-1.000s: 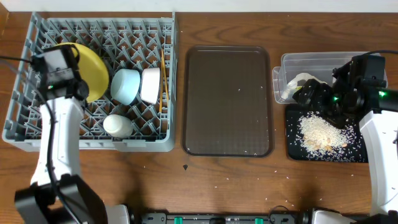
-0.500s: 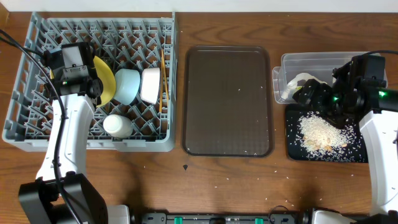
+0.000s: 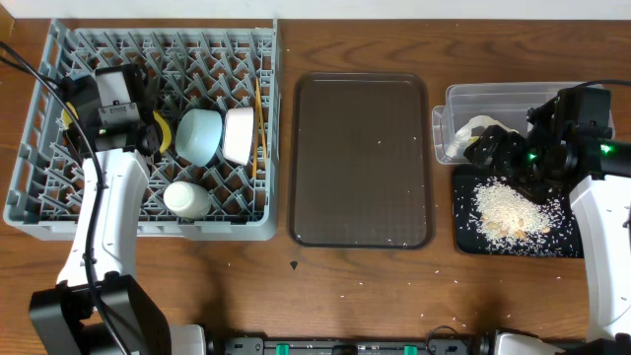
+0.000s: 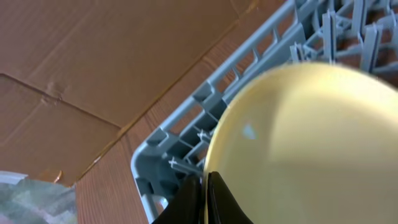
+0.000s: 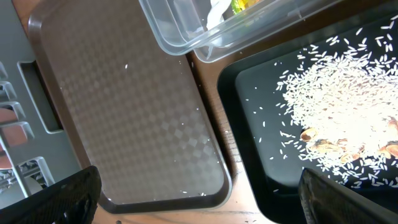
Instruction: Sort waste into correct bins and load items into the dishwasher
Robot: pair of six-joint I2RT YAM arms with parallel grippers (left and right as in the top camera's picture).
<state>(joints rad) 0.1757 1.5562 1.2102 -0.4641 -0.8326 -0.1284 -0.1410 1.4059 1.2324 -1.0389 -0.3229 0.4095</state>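
Observation:
My left gripper (image 4: pixel 205 194) is shut on the rim of the yellow plate (image 4: pixel 311 143), which is held tilted over the grey dish rack (image 3: pixel 59 197), mostly hidden under the gripper from overhead (image 3: pixel 163 131). The light blue bowl (image 3: pixel 197 135), white bowl (image 3: pixel 240 135), cream cup (image 3: pixel 185 199) and chopsticks (image 3: pixel 260 123) sit in the rack. My right gripper (image 5: pixel 208 199) is open and empty above the black tray (image 3: pixel 473 237), which holds rice (image 3: pixel 508 209). The clear tub (image 3: pixel 463 99) holds white paper (image 3: pixel 471 133) and a wrapper (image 5: pixel 245 5).
The dark brown serving tray (image 3: pixel 362 158) lies between the rack and the bins with a few grains on it. Loose grains dot the wooden table (image 3: pixel 394 286) near the front. Cardboard (image 4: pixel 93 56) lies beyond the rack's left side.
My left gripper rose a little over the rack with the yellow plate, and the plate turned with it. The right arm has not moved.

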